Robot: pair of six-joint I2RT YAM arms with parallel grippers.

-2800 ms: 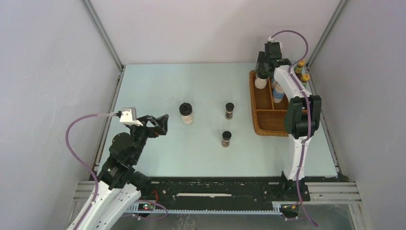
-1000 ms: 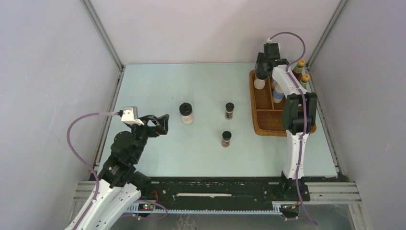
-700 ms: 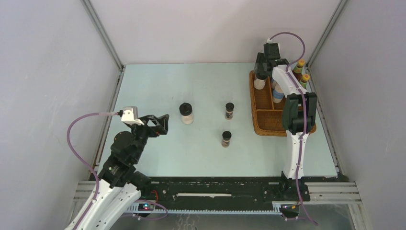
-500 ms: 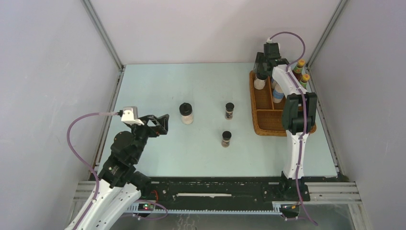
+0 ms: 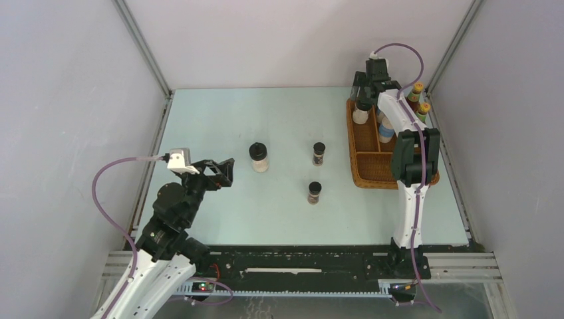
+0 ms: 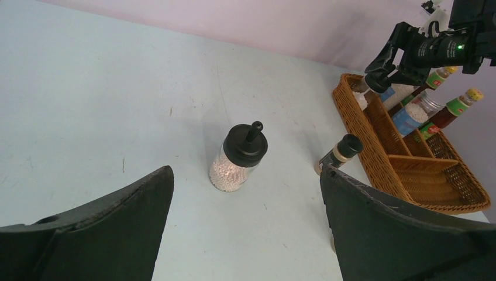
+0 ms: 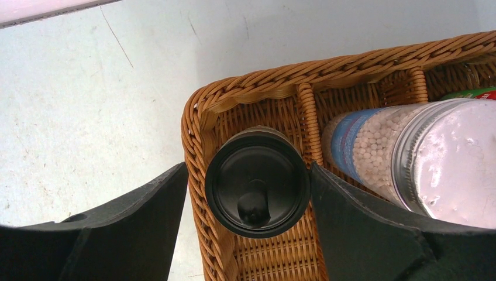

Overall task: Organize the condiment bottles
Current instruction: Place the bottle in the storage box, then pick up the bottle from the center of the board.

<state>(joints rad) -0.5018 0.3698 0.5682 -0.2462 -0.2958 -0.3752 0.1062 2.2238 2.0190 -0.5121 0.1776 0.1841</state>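
Top external view looks down on a pale blue desk with a brown wicker tray at its right side. The right claw is at the far left corner of the tray. It hangs right over a black-lidded white jar that stands in that corner box of the tray.

The right wrist view looks straight down on the lid, with one finger on each side of it. On the left, a bit of the tray's rim shows between finger and lid, so the claw is open and not squeezing the jar. On the right, the finger is very close to the lid and I cannot tell if they touch.

On the other side of a thin wicker wall is a silver-lidded jar with a blue label and little white balls inside. Two red sauce bottles with orange caps stand at the far right of the tray.

The left claw is over the near left part of the desk. Its fingers are spread wide with nothing between them. It points at a second black-lidded white jar, which stands upright on the desk a little way off. Two tiny dark jars stand on the desk too, between that jar and the tray.
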